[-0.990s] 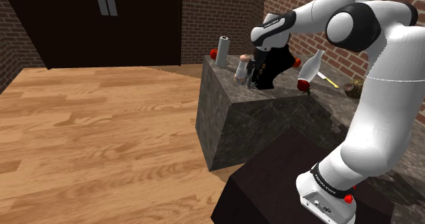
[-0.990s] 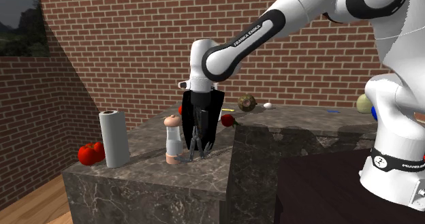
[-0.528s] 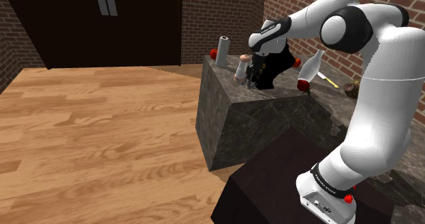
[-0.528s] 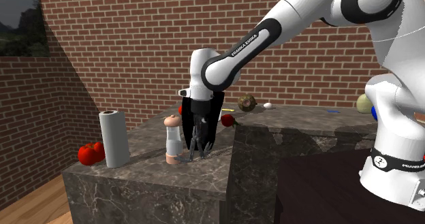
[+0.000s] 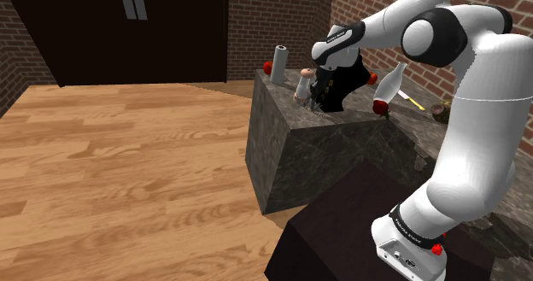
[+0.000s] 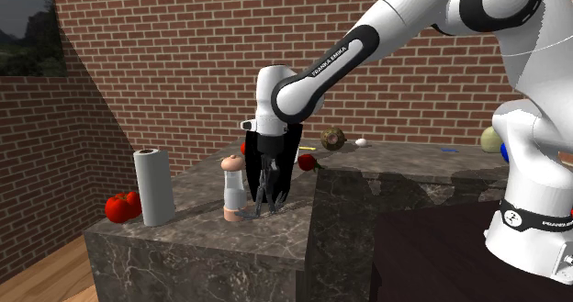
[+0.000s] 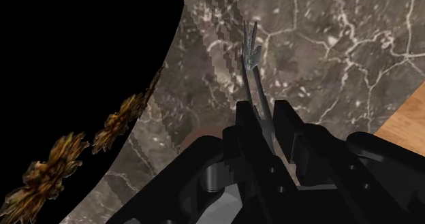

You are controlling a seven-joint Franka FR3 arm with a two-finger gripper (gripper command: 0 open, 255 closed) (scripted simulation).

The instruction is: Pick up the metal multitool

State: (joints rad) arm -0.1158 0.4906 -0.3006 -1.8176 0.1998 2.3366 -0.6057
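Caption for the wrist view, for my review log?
Black gripper clasping the grey metal multitool between its fingers, dark marble countertop beyond.

My pincer (image 6: 267, 197) is over the counter (image 6: 184, 245), with the multitool (image 7: 253, 66) pinched between its fingers and pointing down at the top. In the second exterior view, a small shaker (image 6: 233, 190) stands on the counter just left of my pincer. A paper roll (image 6: 153, 186) stands farther left, and a tomato (image 6: 120, 206) sits right beside the roll, on its left. In the shoulder view, my stand (image 5: 342, 219) is at the lower right, in front of the counter.
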